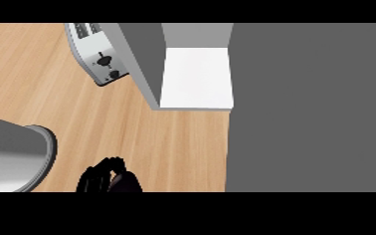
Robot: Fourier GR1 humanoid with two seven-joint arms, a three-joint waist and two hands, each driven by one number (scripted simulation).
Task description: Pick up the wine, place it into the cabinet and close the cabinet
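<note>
Currently showing: left hand [109, 178], fingers curling, gripping nothing visible, sitting on wooden tabletop [169, 139]; toaster [99, 52] lying far ahead; open cabinet [195, 77] standing ahead-right.

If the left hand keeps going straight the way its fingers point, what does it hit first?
Bare wooden counter lies ahead of the left hand; further up that line stands the toaster, so probably that first. Depth is unclear, and the open cabinet sits right of that line.

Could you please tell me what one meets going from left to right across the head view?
Grey rounded object at the left edge → black hand → toaster → open cabinet's white shelf → large grey cabinet panel.
</note>
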